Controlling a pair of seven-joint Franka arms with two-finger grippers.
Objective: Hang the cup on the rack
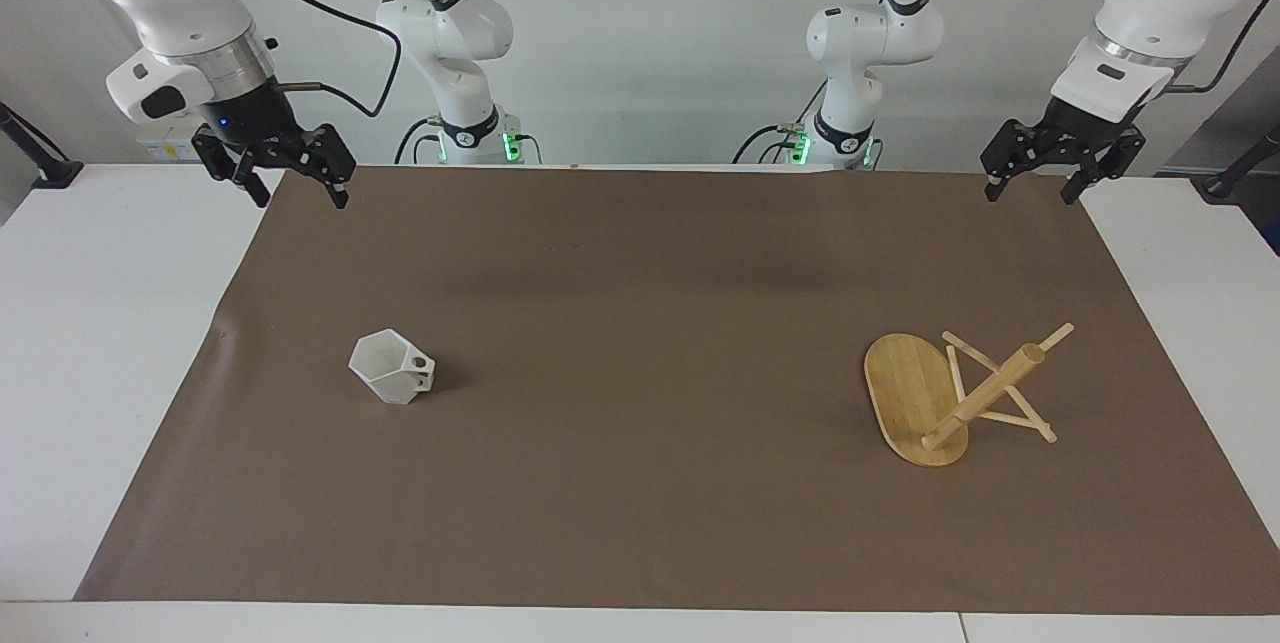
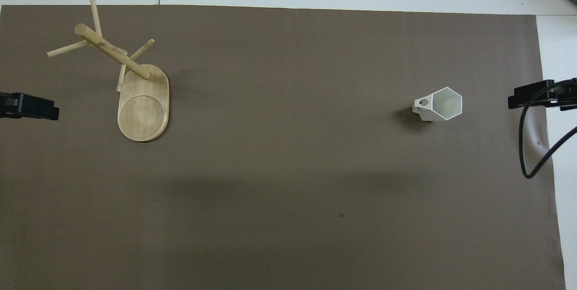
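While both my arms wait above the brown mat [image 1: 640, 483], my left gripper [image 1: 1034, 187] and right gripper [image 1: 300, 193] hang spread, empty; the cup [image 1: 392, 366] stands upright on it, well apart from the rack [image 1: 925, 403].

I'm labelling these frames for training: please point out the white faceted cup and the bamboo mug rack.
White faceted cup [image 1: 385, 370]: facing view, on its outer side wall.
Light bamboo mug rack [image 2: 143, 114]: overhead view, on the oval base's flat top.

Both arms are glossy white with black joint bands, silver wrist rings, and black cables. Each ends in a black linked hand: left hand [image 1: 1034, 185], right hand [image 1: 296, 191]. Bases glow green.
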